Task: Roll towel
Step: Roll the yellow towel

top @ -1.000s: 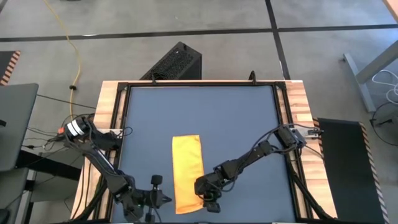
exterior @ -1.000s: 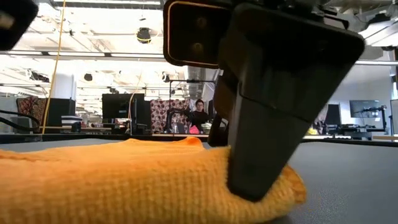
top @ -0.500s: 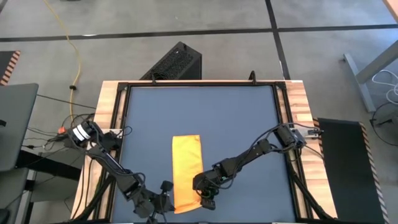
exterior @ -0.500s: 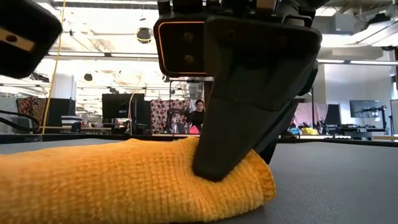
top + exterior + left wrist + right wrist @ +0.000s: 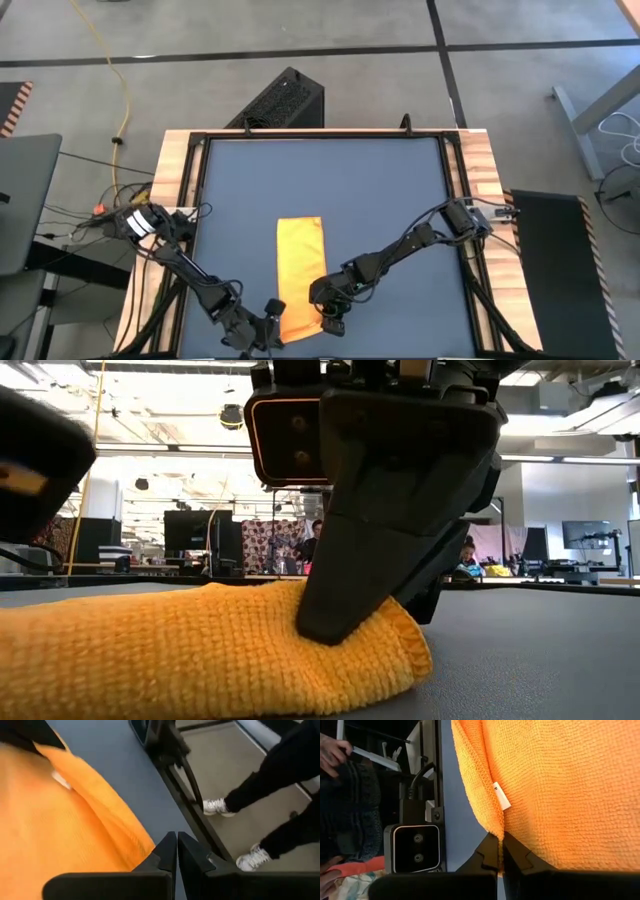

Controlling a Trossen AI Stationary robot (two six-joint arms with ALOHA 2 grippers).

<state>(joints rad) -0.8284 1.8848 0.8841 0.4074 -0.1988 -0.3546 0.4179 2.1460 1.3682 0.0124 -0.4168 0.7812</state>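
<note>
The towel [image 5: 300, 275] lies as a narrow yellow-orange strip on the dark table [image 5: 380, 190], running from about the middle of the table toward its front edge, a little left of centre. Its near end sits just short of the front edge, and both grippers are there.

The right gripper [image 5: 328, 318] is at the strip's front right corner. In the right wrist view its two dark fingers [image 5: 487, 852] are pressed together on the folded edge of the cloth, close to a small white label [image 5: 500, 795], so it is pinching the towel. The low view shows the same gripper bearing down on the end of the cloth [image 5: 200, 650].

The left gripper [image 5: 268, 325] is at the front left corner of the strip. Its fingers [image 5: 165, 855] stand closed against each other right at the towel's edge [image 5: 60, 820]; whether any cloth is caught between them is hard to make out.
</note>
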